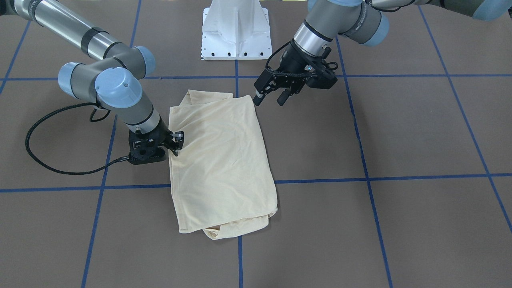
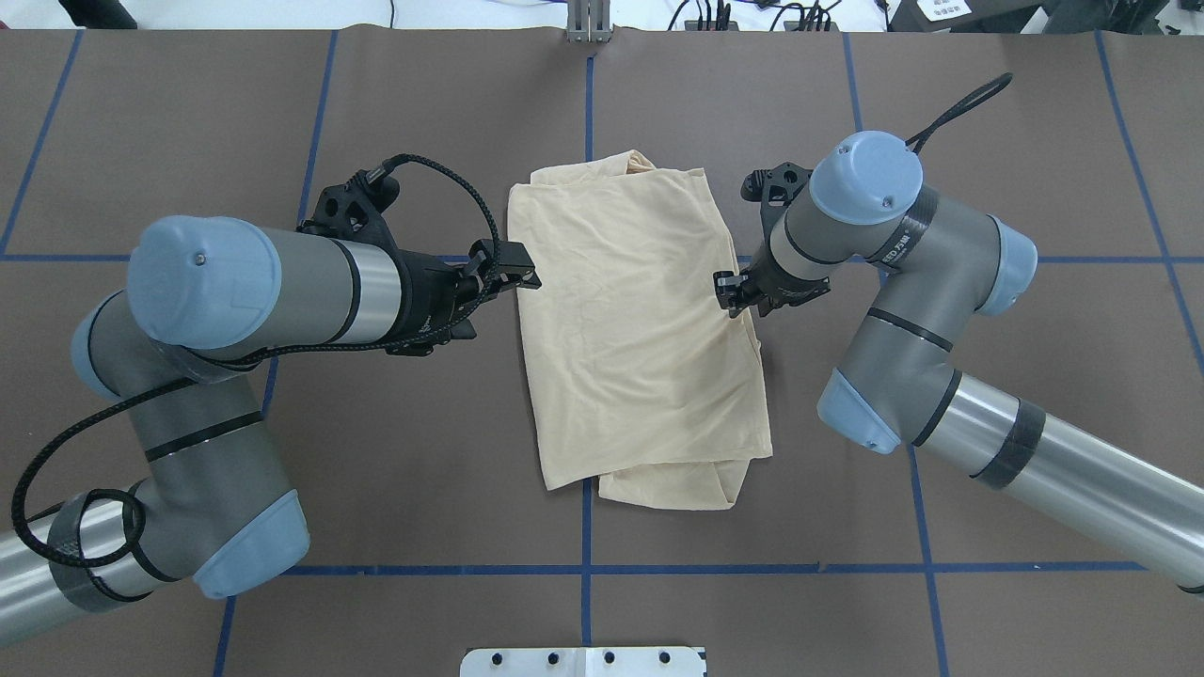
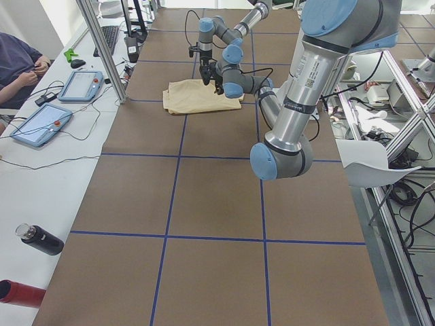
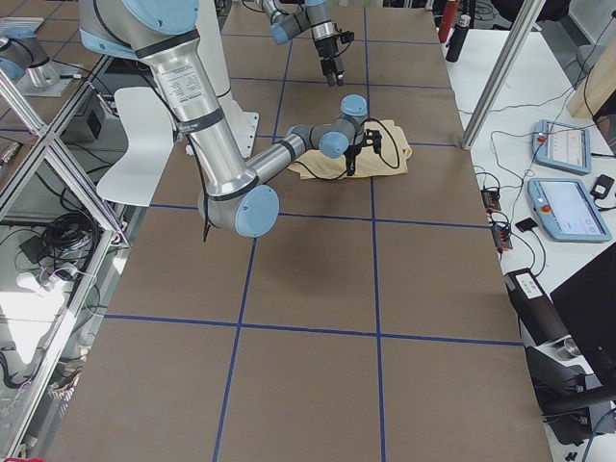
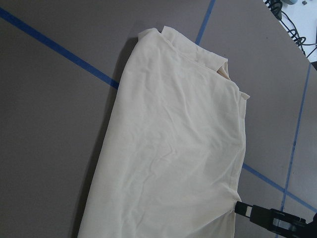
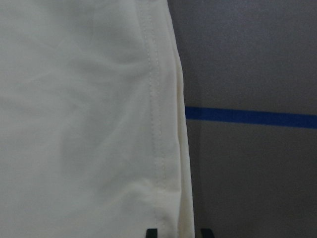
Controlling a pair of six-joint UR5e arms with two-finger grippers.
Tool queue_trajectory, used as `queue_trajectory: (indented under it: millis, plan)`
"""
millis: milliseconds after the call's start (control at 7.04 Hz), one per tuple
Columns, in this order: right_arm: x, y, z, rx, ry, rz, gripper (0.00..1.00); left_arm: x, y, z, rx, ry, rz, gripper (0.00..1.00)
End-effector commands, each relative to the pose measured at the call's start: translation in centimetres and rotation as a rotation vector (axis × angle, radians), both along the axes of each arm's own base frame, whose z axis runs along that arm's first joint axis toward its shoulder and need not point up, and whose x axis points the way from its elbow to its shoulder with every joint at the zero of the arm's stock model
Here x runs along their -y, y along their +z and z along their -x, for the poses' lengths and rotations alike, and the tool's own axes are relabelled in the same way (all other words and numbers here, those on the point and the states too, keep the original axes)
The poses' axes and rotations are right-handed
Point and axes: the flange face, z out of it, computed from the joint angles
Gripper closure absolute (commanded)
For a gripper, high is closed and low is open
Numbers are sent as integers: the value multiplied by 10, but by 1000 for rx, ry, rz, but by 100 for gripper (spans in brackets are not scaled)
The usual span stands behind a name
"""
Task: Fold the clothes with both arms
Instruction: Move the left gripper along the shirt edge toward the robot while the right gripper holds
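**Cream-yellow thin shirt (image 1: 220, 156) lies folded, one hem straddled**

It rests flat as a rough rectangle on the brown matte table (image 1: 400, 128), across the crossing of two blue tape lines (image 1: 320, 181), with looser layers poking out at both short ends.

The black two-finger right gripper (image 1: 175, 145) is down at one long edge of the shirt, about halfway along it. In its wrist view the fingertips (image 6: 151, 232) stand a little apart with the stitched hem between them: one over the cloth, the other over bare table. They are not pinched together.

The black two-finger left gripper (image 1: 269, 101) is at the opposite long side, about halfway along it. Its fingers are spread wide and hold nothing. The side view from the robot's right shows it raised clear of the table.
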Motion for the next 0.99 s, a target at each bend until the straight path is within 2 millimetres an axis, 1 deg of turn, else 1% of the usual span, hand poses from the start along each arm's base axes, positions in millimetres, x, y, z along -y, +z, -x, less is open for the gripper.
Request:
queue_trajectory:
  millis: [0, 142, 284, 426, 568, 710, 853]
  plan:
    - [5, -9, -14, 24, 5, -1, 0, 0, 4, -1, 6, 2, 4, 1]
    - [0, -21, -20, 47, 9, -11, 0, -5, 2, -5, -3, 8, 17, 1]
    - [-9, -30, -32, 70, 11, -22, 0, -14, -1, -9, -14, 23, 22, 1]
    - [-24, -27, -48, 83, 4, -22, 0, -40, 6, -36, -20, 49, 95, 1]
    - [-29, -29, -52, 96, 13, 0, 0, -69, 11, -67, -5, 41, 97, 1]
    - [-34, -37, -57, 115, 36, 26, 0, -82, 29, -98, 38, 35, 100, 1]
    - [-36, -42, -59, 129, 43, 41, 0, -80, 43, -117, 73, 39, 117, 1]
